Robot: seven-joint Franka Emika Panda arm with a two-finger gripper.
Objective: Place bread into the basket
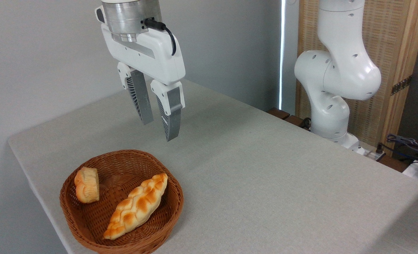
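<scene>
Two baked items lie in one round brown woven wicker basket [173, 208], nearest the camera at the table's front left corner. Item one: small round golden-topped bun with pale ridged sides [87, 185], tipped on its side against the basket's left inner wall. Item two: long braided golden loaf [137, 205], lying diagonally across the basket floor, apart from the bun. Behind and above the basket: white two-finger gripper [158, 125], fingers apart and holding nothing, hanging clear of the rim. Beyond: pale grey cloth-covered table [265, 169], then the white robot arm base [332, 106] at the far edge. Step in hand, by judgement: placing appears done (bun already inside), release complete. Next move likely calls only for lifting away without brushing the basket.
</scene>
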